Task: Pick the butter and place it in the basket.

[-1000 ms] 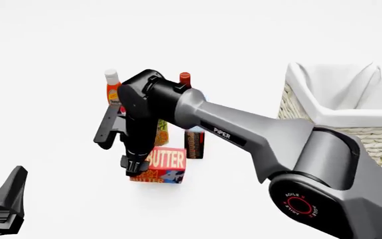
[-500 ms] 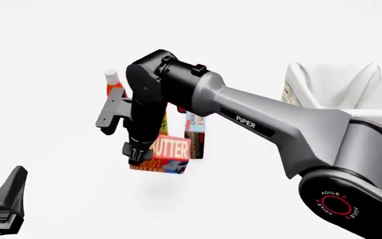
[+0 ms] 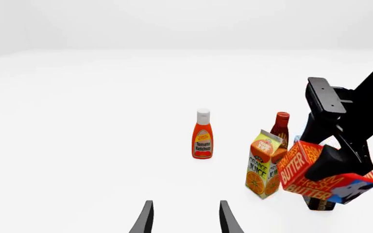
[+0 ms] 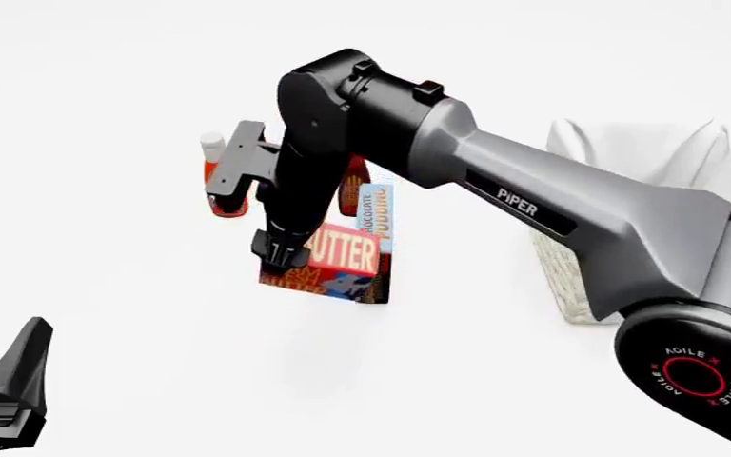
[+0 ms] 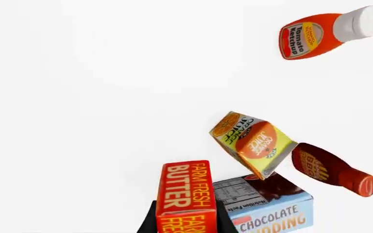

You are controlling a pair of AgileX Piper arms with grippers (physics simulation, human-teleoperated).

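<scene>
The right gripper (image 4: 285,255) clamps its fingers on the butter (image 4: 335,259), held tilted above the table (image 4: 111,314). Left gripper (image 3: 185,219) fingers stand apart, empty.

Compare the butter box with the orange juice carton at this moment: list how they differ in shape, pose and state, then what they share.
The butter is a red-orange, flat-ended box; the orange juice carton is yellow-orange with a gabled top. The butter hangs tilted above the table, clamped in the right gripper's jaws; the carton stands upright on the table, untouched. The butter's lettering is larger than the carton's. Both are printed grocery cartons in warm colours.
</scene>
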